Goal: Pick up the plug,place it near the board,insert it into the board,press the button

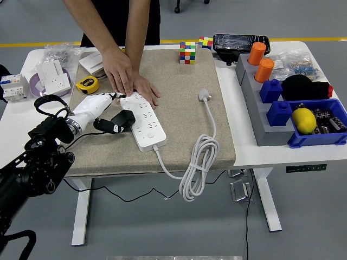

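A white power strip (145, 123) lies on the beige mat (179, 130), running from the far left toward the near edge. A person at the far side presses both hands (129, 81) on its far end. My left hand (111, 115), white with black fingers, reaches in from the left. It is open beside a black plug (122, 119), which rests against the strip's left edge. The strip's own white plug (204, 95) lies loose on the mat to the right. Its cable (198, 162) hangs coiled over the front edge.
A yellow tape measure (87, 84) and white sockets (53, 76) sit at the left. A Rubik's cube (187, 52) stands at the mat's far edge. At the right are orange cylinders (261, 62), blue blocks, and a blue bin (320, 138) holding a yellow ball.
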`<act>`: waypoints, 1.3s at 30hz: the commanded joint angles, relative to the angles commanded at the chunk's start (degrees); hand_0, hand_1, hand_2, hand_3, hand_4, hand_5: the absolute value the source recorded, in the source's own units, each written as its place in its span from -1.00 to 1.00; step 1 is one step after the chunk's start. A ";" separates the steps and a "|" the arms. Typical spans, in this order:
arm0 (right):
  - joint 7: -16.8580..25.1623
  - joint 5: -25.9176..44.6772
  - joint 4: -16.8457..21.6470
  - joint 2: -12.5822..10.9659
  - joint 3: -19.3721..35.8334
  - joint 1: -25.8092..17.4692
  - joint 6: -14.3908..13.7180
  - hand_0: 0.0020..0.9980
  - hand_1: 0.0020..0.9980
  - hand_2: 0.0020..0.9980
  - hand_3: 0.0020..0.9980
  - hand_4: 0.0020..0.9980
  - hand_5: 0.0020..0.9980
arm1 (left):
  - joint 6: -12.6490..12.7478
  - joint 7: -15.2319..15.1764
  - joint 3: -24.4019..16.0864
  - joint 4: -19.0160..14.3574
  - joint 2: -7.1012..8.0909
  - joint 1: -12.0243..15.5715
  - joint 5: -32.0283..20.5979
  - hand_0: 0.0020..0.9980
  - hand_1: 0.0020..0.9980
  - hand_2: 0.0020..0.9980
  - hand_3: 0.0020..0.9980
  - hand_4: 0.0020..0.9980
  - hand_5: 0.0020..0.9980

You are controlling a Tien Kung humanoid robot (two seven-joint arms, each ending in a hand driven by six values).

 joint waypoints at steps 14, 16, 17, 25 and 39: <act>0.09 -0.09 0.02 0.19 0.51 -0.20 -0.10 0.66 0.60 0.51 0.52 1.00 1.00 | -2.99 1.10 -4.46 -14.35 0.78 4.43 -9.03 0.77 0.96 0.89 0.89 1.00 0.85; 0.08 -0.05 -0.02 0.26 0.57 -0.38 -0.07 0.66 0.60 0.51 0.52 1.00 1.00 | -2.45 2.89 -6.79 -18.72 -0.13 7.47 -13.34 0.77 0.96 0.89 0.89 1.00 0.85; 0.09 -0.04 -0.03 0.29 0.64 -0.44 -0.07 0.66 0.60 0.51 0.52 1.00 1.00 | -2.03 3.92 -7.61 -20.95 -0.60 8.99 -15.58 0.77 0.96 0.89 0.89 1.00 0.85; 0.13 -0.36 -0.03 0.55 1.20 -0.59 0.00 0.65 0.60 0.51 0.52 1.00 1.00 | 7.64 14.70 -9.78 -40.56 -5.29 23.21 -35.14 0.79 0.90 0.89 0.85 1.00 1.00; 0.05 -0.42 -0.02 0.38 1.04 -0.43 -0.03 0.65 0.60 0.51 0.52 1.00 1.00 | 1.30 18.54 -8.57 -48.84 -4.94 34.48 -43.37 1.00 1.00 0.99 0.89 1.00 1.00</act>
